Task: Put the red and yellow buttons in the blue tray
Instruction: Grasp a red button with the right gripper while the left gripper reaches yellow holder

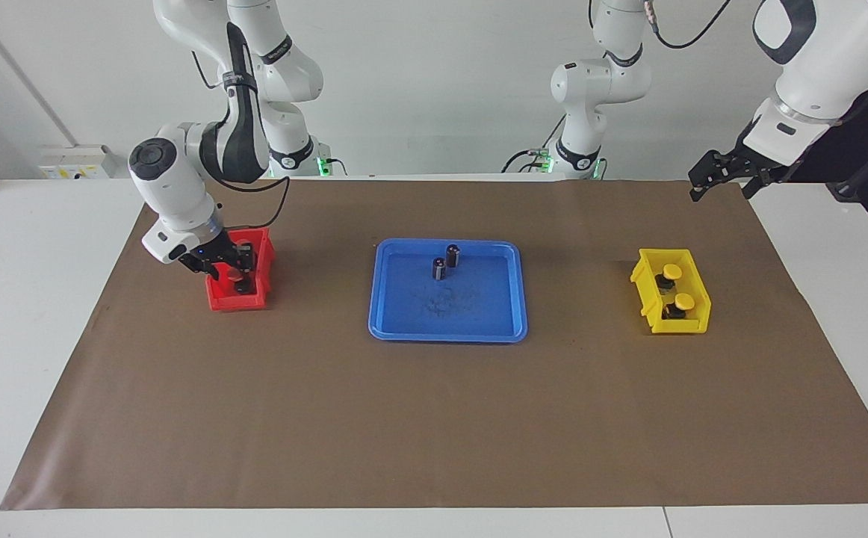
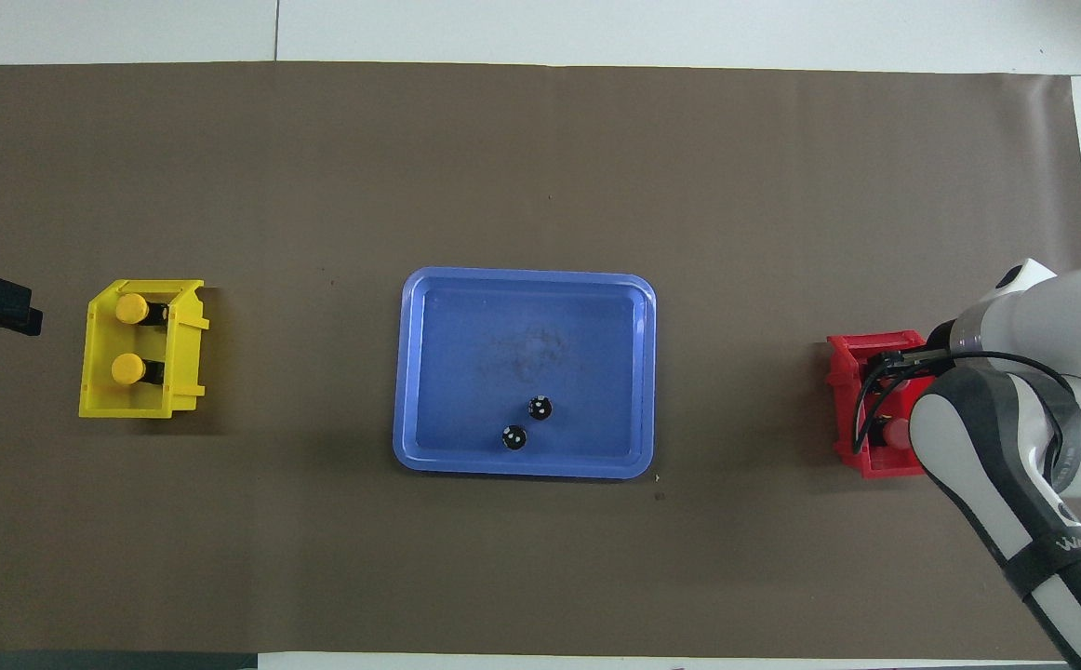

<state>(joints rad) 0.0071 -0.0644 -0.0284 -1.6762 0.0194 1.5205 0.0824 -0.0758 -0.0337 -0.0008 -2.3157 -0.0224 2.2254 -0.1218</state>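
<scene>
Reaching down into the red bin (image 1: 238, 300), the right claw (image 1: 242, 275) sits around a red button (image 1: 238, 278), grip uncertain. The blue tray (image 1: 404, 317) lies between claws. Yellow buttons (image 1: 672, 271) sit in the yellow bin (image 1: 647, 278) below the spread left claw (image 1: 719, 176).

A brown mat (image 1: 434, 418) carries blue tray (image 1: 385, 314), red bin (image 1: 236, 302), yellow bin (image 1: 647, 295).

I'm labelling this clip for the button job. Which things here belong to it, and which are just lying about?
Part of the job:
- two yellow buttons, in the yellow bin
- a red button, in the red bin
- blue tray
- right gripper, down in the red bin
- left gripper, waiting

Lying about:
- two dark cylinders in the tray
- brown mat
</scene>
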